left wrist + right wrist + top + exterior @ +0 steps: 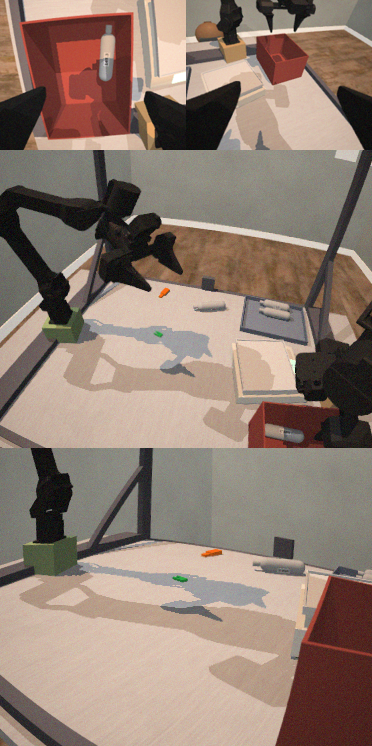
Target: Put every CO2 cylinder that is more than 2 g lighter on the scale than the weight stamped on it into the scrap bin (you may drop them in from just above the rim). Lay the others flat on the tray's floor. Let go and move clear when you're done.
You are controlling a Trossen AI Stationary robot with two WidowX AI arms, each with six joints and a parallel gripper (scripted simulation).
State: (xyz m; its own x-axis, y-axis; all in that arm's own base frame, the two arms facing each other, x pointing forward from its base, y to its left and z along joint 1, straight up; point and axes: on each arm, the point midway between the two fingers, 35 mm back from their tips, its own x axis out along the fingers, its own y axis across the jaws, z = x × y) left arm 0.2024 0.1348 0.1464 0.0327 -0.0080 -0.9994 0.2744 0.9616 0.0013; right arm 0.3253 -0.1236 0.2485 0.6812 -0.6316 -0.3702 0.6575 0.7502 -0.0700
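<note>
Nothing between the wide fingers of the right gripper (165, 281) (289, 86), upper left; loose cylinder (210, 307) (282, 566), upper centre, probably rigid, slippery, best gripped mid-body; two cylinders in tray (274, 336), upper right; binned cylinder (284, 433) (107, 57) in scrap bin (257, 425) (330, 688) (83, 120) (290, 70), lower right, beneath spread, empty left gripper (340, 432) (95, 91) (283, 31).

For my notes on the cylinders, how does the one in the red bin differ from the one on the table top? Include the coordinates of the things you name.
The binned cylinder (284, 433) (107, 57) lies inside red walls; the table cylinder (210, 306) (282, 566) lies in the open. The binned cylinder is nearer the scale (265, 366) (233, 76) than the table cylinder. Both are gray.
</note>
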